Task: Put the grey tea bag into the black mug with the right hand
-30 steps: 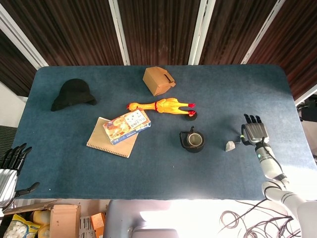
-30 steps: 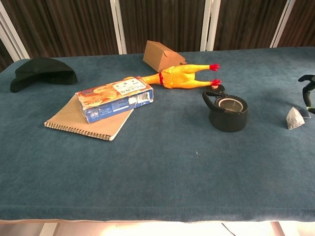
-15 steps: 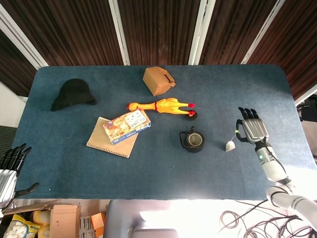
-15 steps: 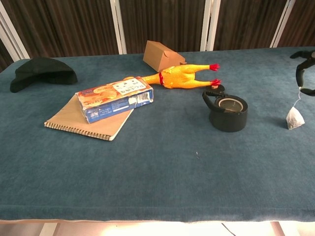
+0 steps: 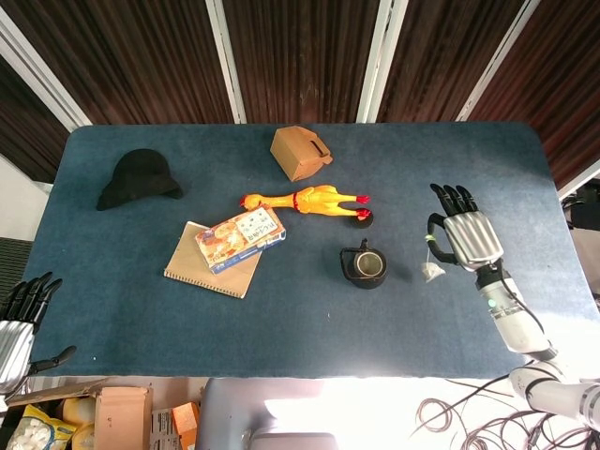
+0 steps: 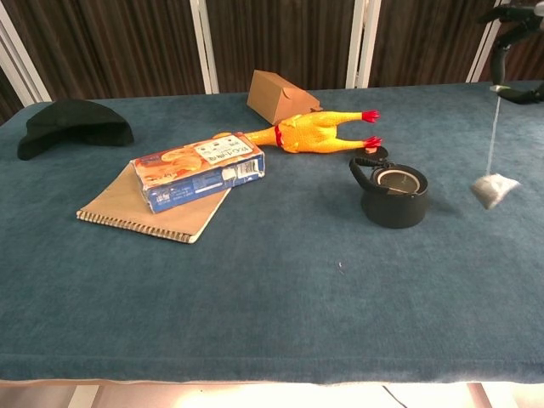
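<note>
The grey tea bag (image 5: 431, 271) (image 6: 494, 189) hangs by its string above the blue table, to the right of the black mug (image 5: 365, 266) (image 6: 392, 195). My right hand (image 5: 463, 236) (image 6: 508, 38) pinches the top of the string, raised well above the table; only part of it shows at the top right of the chest view. The mug stands upright with its mouth open. My left hand (image 5: 19, 319) lies off the table's near left corner, fingers apart and holding nothing.
A yellow rubber chicken (image 5: 305, 200) lies just behind the mug. A snack box (image 5: 240, 238) rests on a brown notebook (image 5: 213, 262) at centre left. A cardboard box (image 5: 299, 152) and a black hat (image 5: 139, 177) sit further back.
My right hand has risen and shifted left toward the mug, lifting the tea bag off the table by its string. The left hand has not moved.
</note>
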Controlling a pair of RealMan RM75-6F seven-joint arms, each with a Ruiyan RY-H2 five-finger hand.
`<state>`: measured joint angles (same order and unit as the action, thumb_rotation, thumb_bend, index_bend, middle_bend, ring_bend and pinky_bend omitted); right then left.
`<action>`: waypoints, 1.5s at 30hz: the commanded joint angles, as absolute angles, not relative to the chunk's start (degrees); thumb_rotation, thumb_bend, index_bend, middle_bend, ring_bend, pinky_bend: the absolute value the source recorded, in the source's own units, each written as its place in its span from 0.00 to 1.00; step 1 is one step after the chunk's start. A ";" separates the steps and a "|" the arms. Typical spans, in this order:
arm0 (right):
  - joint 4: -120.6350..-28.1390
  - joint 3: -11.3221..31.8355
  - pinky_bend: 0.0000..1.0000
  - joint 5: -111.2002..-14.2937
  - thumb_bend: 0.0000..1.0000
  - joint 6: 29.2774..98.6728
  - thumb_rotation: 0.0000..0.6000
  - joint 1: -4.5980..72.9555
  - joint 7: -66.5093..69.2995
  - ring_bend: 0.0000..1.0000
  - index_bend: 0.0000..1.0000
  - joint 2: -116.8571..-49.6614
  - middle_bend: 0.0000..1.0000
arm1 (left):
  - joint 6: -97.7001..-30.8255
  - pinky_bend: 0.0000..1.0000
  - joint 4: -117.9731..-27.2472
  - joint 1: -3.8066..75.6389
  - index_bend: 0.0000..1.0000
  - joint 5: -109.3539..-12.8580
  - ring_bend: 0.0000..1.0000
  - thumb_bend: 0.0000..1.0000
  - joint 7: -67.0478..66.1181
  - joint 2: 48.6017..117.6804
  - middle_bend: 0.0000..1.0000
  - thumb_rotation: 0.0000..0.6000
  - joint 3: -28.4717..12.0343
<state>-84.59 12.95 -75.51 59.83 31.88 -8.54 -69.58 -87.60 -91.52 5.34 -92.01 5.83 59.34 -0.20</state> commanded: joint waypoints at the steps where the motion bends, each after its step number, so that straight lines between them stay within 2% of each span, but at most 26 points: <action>1: -90.59 14.84 0.00 -73.54 0.33 61.15 1.00 32.95 -13.46 0.00 0.57 -67.13 0.01 | -87.56 0.07 -91.48 5.34 0.00 -91.93 0.00 0.04 6.05 59.22 0.01 1.00 -0.22; 14: -99.07 17.41 0.00 -67.22 0.33 60.94 1.00 37.79 -24.12 0.00 0.57 -67.58 0.01 | -88.03 0.07 -91.19 5.05 0.00 -91.32 0.00 0.04 8.22 58.44 0.01 1.00 -0.52; 36: -97.96 14.77 0.00 -64.58 0.33 61.04 1.00 40.68 -28.01 0.00 0.57 -71.09 0.01 | -89.10 0.07 -90.96 4.48 0.00 -92.04 0.00 0.03 8.84 58.30 0.01 1.00 -0.31; 45: -96.96 10.68 0.00 -67.42 0.33 61.99 1.00 39.20 -28.79 0.00 0.57 -71.54 0.01 | -90.09 0.07 -90.64 4.04 0.00 -92.37 0.00 0.04 9.82 58.00 0.01 1.00 -0.34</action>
<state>-97.43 11.42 -66.88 61.85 39.66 -28.76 -71.43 -90.07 -90.66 4.06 -92.35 9.80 58.01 -0.34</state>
